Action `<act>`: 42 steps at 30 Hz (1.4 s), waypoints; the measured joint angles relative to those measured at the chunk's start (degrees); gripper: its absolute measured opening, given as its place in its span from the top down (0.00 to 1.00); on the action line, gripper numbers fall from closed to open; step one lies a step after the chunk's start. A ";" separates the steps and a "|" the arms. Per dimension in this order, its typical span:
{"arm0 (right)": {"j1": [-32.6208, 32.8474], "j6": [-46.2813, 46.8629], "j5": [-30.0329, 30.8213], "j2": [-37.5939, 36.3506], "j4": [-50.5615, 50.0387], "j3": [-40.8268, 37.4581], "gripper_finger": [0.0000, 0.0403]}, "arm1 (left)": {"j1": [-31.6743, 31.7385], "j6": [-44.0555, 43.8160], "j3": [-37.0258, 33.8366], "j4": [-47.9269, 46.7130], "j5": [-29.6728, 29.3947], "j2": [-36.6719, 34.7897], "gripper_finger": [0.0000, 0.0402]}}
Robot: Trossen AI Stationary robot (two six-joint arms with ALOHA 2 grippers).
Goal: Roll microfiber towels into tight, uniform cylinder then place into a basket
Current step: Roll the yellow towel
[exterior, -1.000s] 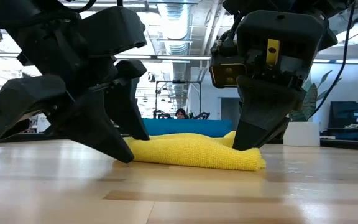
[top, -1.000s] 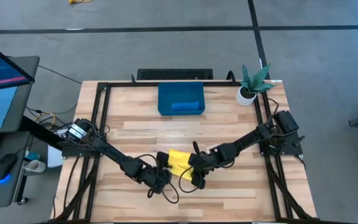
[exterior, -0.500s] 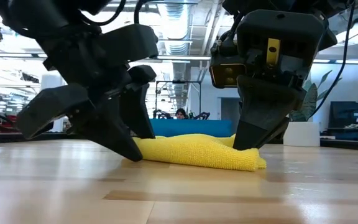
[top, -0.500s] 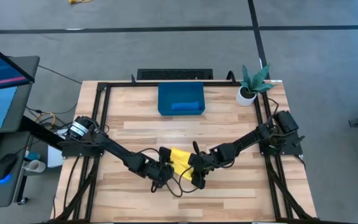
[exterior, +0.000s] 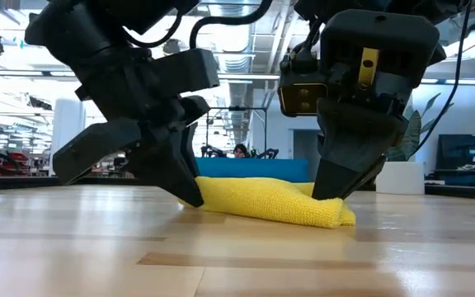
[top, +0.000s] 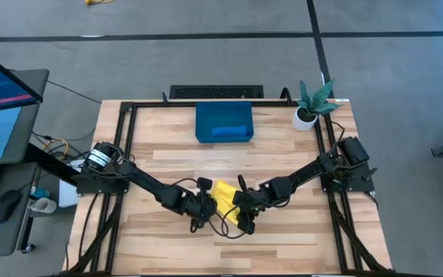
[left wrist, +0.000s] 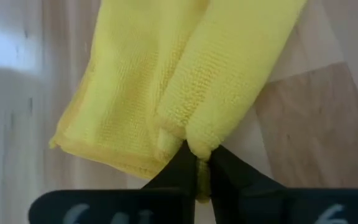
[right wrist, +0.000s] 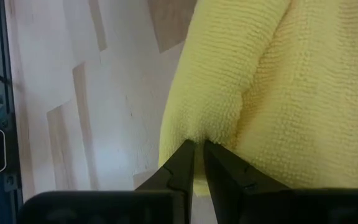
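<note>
I had the yellow towel (top: 224, 193) lying loosely folded on the wooden tabletop (top: 283, 146), near its front edge and well apart from the basket (top: 223, 122) at the back, where a blue towel (top: 231, 132) already lay inside. My left hand (left wrist: 197, 163) was pinched tight on a fold at one end of the towel, and my right hand (right wrist: 197, 154) was nipping the cloth at the other end, its fingers nearly pressed together on the nap. To my mind the step in hand was folding and arranging the towel for rolling, and doing it well meant keeping both pinches deep enough to catch more than the outer layer, then laying the folds even and flat so the coil would not come out loose. The cloth looked soft and looped, plump at the folds, more a flattened bundle than a firm cylinder; the tabletop was smooth pale planking and likely offered little grip against slipping.
</note>
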 joint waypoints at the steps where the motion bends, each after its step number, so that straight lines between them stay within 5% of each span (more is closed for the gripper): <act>1: 0.00 -0.01 -0.02 -0.01 -0.01 0.00 0.84 | 0.00 -1.45 0.00 -0.02 0.51 -0.03 0.97; 12: 0.17 -1.97 -0.76 -1.60 -1.42 -0.17 0.84 | 0.04 -19.56 0.15 0.46 11.25 -0.28 0.96; 22: 0.44 -3.01 -1.41 -2.47 -3.04 -0.15 0.83 | -0.03 -24.48 1.08 0.16 14.36 -0.16 0.96; 32: -0.92 -4.14 -6.72 -3.78 -5.92 -0.09 0.70 | -0.05 -30.90 1.88 -0.02 17.48 -0.04 0.96; 37: 0.01 -7.70 -2.31 -10.19 -12.24 -0.18 0.70 | -0.07 -34.39 1.88 -0.05 18.32 -0.04 0.96; 42: 6.27 -15.13 14.17 -17.41 -17.11 -0.17 0.71 | -0.07 -36.86 1.88 0.04 18.32 -0.04 0.96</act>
